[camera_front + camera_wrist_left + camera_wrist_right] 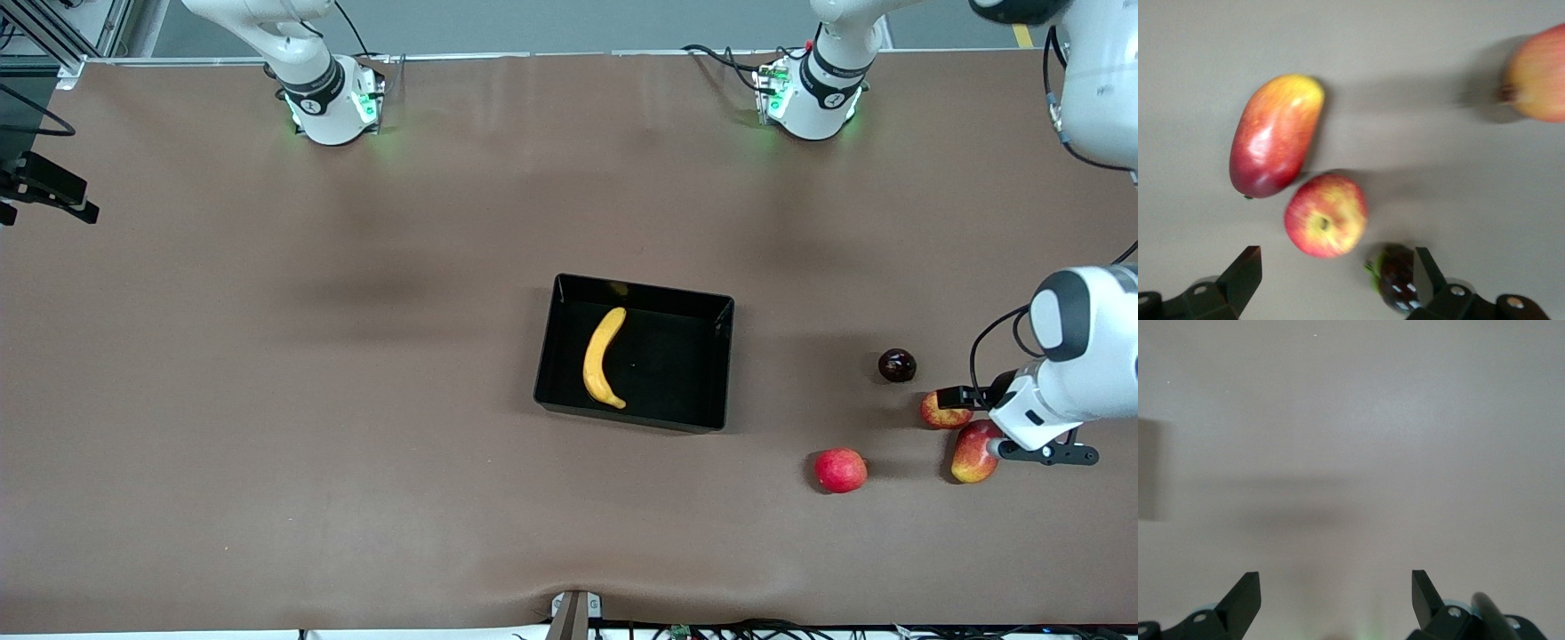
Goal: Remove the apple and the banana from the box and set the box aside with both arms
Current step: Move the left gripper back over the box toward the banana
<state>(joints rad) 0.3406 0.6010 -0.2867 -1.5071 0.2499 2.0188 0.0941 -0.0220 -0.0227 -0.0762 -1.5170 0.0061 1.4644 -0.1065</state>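
Yellow banana (604,358) lay alone in the black box (702,311), mid-desk. Apple (942,410) sat out on the desk (356,444) at the left arm's end, touching nothing, just beside the mango (973,452) and near a dark fruit (897,365). Left gripper (1338,277) hung over it, jaws apart, empty. Right gripper (1336,597) spread wide over bare desk, waiting. Risk: withdrawing fingers could clip the apple and roll it into its neighbours.

No text, label, brand, number or sign can be read anywhere in these views. The dark bands on the arm bases carry small white marks, but they are too small to make out as letters or figures.
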